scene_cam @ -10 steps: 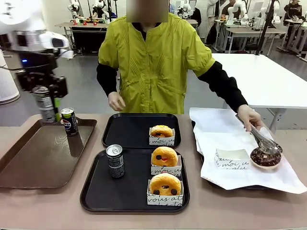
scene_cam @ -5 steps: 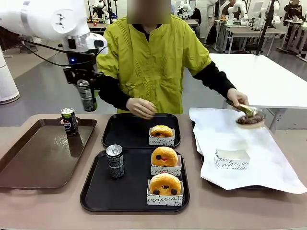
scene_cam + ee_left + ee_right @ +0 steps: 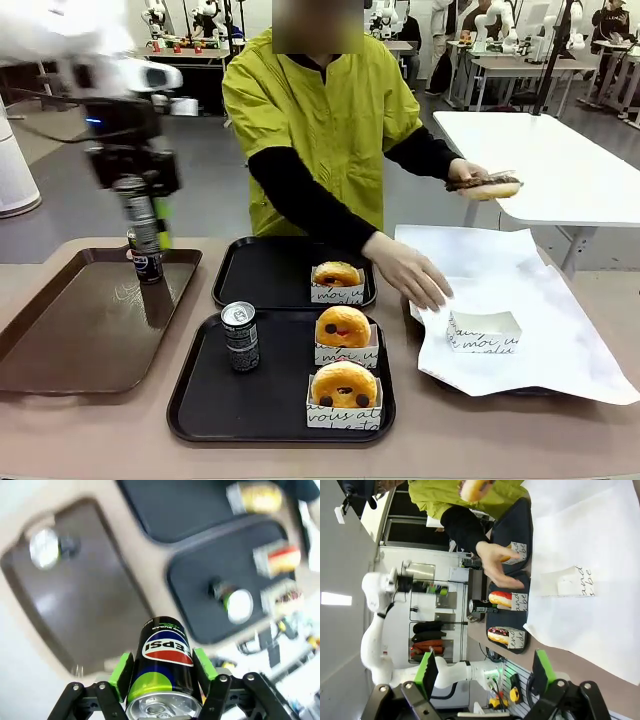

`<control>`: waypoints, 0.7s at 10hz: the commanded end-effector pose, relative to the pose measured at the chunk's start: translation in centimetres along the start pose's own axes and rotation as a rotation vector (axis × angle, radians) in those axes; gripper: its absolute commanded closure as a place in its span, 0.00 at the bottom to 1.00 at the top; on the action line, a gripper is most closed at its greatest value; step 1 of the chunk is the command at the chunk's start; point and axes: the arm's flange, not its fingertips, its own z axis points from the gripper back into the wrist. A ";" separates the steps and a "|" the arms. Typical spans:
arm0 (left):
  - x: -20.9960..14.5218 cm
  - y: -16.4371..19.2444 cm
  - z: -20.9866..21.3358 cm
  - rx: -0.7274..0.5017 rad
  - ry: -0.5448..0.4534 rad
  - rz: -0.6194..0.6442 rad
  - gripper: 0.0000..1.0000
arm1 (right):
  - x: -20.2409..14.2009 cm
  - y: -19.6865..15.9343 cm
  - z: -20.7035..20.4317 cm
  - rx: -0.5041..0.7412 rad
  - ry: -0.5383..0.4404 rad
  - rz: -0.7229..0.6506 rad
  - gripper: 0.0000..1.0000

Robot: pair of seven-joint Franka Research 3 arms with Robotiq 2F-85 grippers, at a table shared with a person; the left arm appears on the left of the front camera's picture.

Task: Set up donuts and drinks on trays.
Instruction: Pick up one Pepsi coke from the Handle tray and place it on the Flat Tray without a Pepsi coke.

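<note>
The left gripper [image 3: 140, 210], clamped on a Pepsi can [image 3: 161, 660], has swung back left from near the person and hangs over the brown tray [image 3: 60, 340], half hiding a second can [image 3: 148, 266] standing there; the person's hand [image 3: 415, 278] now reaches toward the empty paper holder [image 3: 483, 330]; the right gripper [image 3: 485, 672] stands spread, empty; three donuts [image 3: 343, 327] and a third can [image 3: 239, 337] sit unmoved on the black trays [image 3: 200, 400]; the left wrist view is motion-blurred.

We see a robotics lab: a wide hall with a grey floor [image 3: 195, 180], white desks [image 3: 560, 170] at the far right, and a white robot arm [image 3: 110, 72] over the near desk [image 3: 480, 440].
</note>
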 end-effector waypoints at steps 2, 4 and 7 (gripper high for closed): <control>-5.2 1.7 0.4 0.003 0.000 0.028 0.39 | 0.1 0.0 0.0 0.016 -0.006 0.014 0.00; -4.2 2.3 0.6 0.010 -0.004 0.061 0.39 | 0.1 0.0 0.0 0.016 -0.006 0.014 0.00; -7.3 1.7 1.3 -0.006 0.012 0.034 0.39 | 0.1 0.0 0.0 0.016 -0.006 0.014 0.00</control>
